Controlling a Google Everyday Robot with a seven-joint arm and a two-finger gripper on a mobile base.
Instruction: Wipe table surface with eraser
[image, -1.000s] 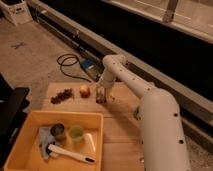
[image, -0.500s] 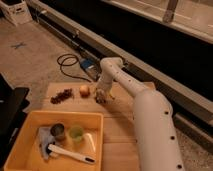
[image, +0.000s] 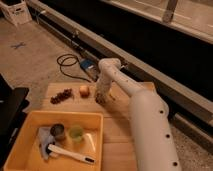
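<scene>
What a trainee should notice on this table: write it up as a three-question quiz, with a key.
1. True or false: the gripper is inside the yellow bin.
2. Pick one: what lies between the dark cluster and the gripper? A) a round fruit B) a bottle C) a book
3. Short answer: where does the green cup stand?

Key
1. False: the gripper is down at the table surface, beside the round fruit.
2. A
3. In the yellow bin.
</scene>
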